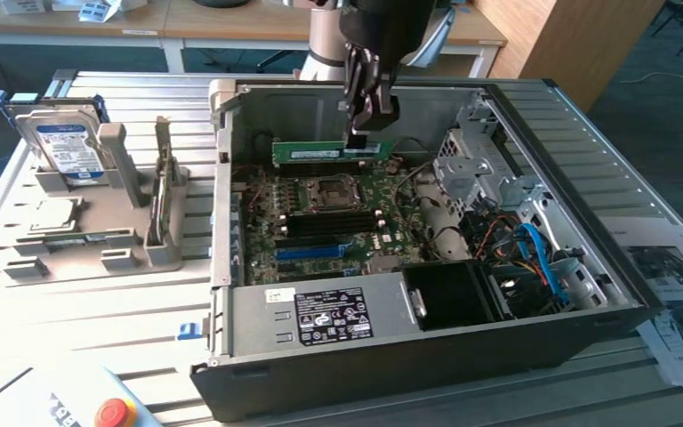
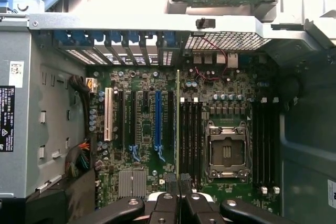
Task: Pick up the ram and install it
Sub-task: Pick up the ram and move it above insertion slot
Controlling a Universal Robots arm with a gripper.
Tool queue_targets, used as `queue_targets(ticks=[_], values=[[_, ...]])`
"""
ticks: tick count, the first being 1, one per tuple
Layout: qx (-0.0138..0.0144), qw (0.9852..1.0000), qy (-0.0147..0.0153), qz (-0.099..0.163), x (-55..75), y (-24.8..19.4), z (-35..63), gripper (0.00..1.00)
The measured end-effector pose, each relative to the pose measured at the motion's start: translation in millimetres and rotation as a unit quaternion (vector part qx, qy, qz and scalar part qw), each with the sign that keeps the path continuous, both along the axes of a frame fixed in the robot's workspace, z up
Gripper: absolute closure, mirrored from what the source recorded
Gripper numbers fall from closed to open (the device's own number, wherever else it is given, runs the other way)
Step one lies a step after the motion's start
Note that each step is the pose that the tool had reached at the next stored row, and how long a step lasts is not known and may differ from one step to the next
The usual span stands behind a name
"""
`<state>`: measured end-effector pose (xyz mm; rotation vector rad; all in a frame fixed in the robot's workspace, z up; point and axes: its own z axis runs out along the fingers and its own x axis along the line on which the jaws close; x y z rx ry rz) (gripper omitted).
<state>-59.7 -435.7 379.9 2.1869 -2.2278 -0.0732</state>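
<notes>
Wooden desks (image 1: 235, 20) stand on a dark floor (image 1: 662, 89).

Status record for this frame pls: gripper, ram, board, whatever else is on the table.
gripper: shut on the ram, reaching down into the open computer case
ram: green stick, gripped at its upper edge, level, above the motherboard, not seated
memory slots: black, beside the CPU socket, no stick in them
table, the exterior view's left: hard drive standing upright in a grey fixture
</notes>
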Motion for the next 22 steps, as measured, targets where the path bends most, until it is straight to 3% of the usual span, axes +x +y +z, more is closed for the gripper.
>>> queue_targets(ticks=[22], values=[[-0.0002, 1.0000, -0.0001, 0.000, 0.2, -0.4, -35.7, 0.88]])
